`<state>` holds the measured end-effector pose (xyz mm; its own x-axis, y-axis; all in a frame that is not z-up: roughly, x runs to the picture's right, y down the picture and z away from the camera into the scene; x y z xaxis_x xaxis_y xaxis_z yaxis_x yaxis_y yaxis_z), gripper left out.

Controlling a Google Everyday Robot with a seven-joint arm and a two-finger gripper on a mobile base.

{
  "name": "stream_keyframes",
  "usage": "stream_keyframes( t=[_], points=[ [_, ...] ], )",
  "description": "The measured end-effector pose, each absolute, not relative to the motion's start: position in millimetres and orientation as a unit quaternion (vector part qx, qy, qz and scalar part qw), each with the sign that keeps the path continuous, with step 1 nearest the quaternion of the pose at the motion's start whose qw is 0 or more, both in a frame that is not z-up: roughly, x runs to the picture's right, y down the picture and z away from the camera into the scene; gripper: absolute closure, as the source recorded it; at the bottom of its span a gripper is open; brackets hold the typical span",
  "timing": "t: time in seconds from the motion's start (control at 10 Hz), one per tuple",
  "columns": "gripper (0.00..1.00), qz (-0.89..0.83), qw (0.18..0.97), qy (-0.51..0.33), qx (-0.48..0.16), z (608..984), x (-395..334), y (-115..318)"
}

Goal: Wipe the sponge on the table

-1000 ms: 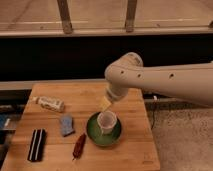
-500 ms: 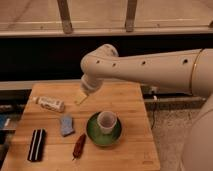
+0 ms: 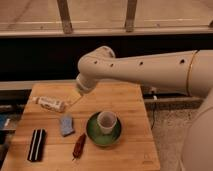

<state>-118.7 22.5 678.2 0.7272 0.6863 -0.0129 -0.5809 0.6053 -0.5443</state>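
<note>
Sponge [image 3: 66, 125] lay flat on the table [image 3: 127, 100], lower left of centre in the frame, untouched.
Your gripper [image 3: 73, 100] hung just right of the white bottle [image 3: 50, 104], up-frame of the sponge and apart from it, fingers wide and empty; green plate [image 3: 90, 132] with cup [image 3: 107, 121] sat right of the sponge.

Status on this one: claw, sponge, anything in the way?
Claw open, empty, hovering over table beyond sponge. Sponge flat, untouched. White bottle lies near claw; green plate close beside sponge.
</note>
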Motion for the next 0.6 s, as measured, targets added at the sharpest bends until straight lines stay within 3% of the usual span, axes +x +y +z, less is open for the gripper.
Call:
stream_keyframes(
  t=[0.4, 0.6],
  points=[
    [0.2, 0.308, 0.902, -0.083, -0.29, 690.7, -146.7, 47.2],
    [0.2, 0.277, 0.904, -0.07, -0.318, 714.9, -166.4, 78.3]
  ],
)
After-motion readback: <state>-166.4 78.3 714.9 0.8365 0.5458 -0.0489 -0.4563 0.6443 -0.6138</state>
